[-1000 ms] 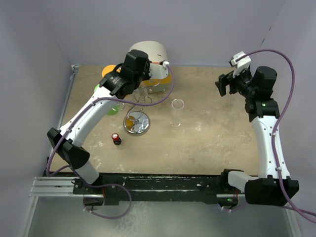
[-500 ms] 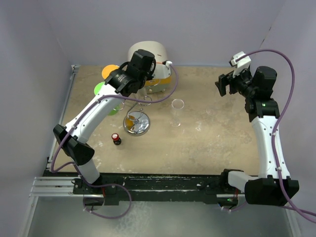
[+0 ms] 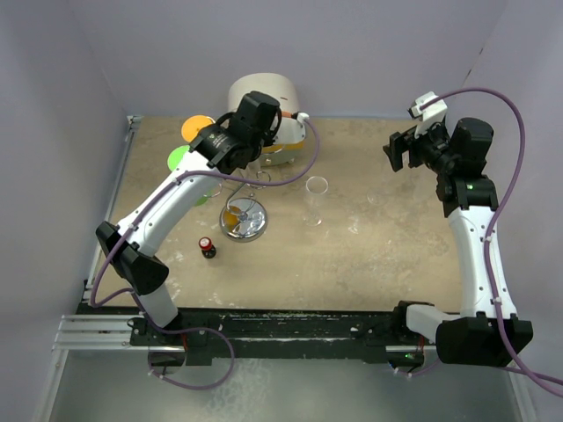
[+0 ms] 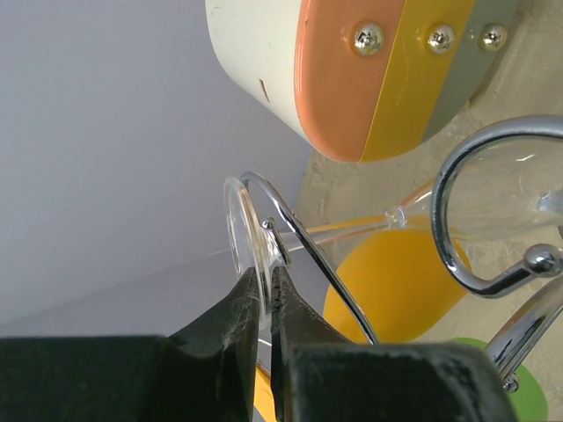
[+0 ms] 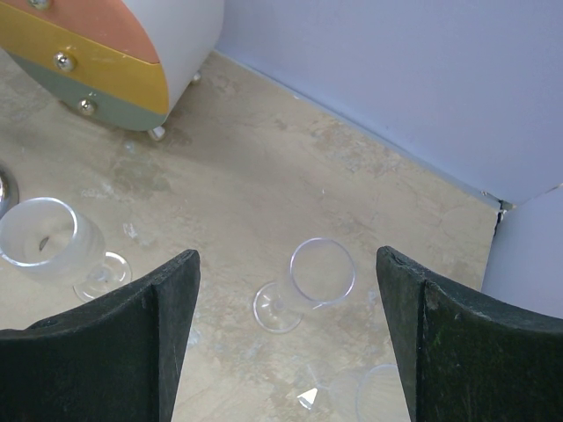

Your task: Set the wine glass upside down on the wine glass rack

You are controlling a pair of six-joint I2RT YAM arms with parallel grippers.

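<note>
The left claw has swung right over the wine glass rack, pinching the wine glass by its foot at a scroll arm; pushed askew, it might jam or slip.

Clear wine glass, its round foot pinched between the left gripper fingers, with stem and bowl behind the curled chrome arms of the silver wire rack, which stands upright on its shiny round base.

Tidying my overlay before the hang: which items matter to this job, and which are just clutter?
Job: wine glass, pinched in left gripper; wine glass rack.
Lying about: drum, spare glass, small bottle, orange disc, green disc.
</note>
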